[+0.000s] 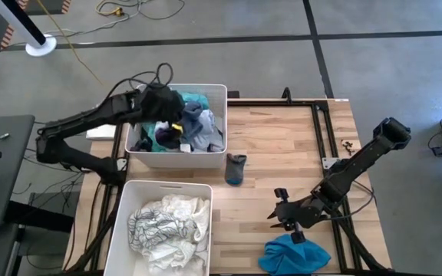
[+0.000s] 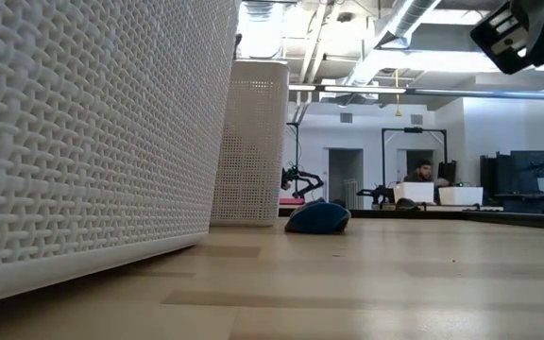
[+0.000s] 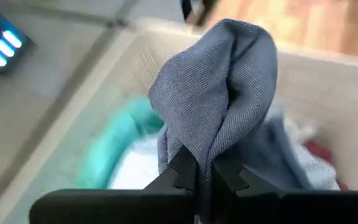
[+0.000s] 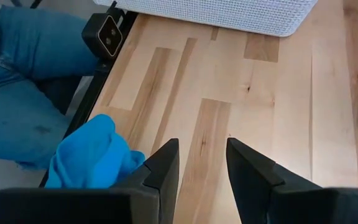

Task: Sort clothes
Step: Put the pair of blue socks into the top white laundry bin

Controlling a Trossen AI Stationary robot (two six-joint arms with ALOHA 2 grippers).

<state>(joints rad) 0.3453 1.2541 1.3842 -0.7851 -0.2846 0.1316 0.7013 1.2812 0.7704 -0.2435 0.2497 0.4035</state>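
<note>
**Left fingers clamped on grey cloth above the far bin**

Fingers (image 3: 194, 177) of your left gripper (image 1: 162, 103) pinch a grey garment (image 3: 222, 99), lifted over the far bin (image 1: 213, 157) of dark and teal clothes (image 1: 194, 126). Your right gripper (image 4: 202, 163) hangs with its jaws parted and nothing between them, low over the table (image 1: 282, 153), just beside the bright blue cloth (image 1: 296, 254) at the table's near edge. You have a small dark sock (image 1: 235, 169) lying near the far bin. White clothes (image 1: 167, 222) fill the near bin (image 1: 121, 199).
</note>
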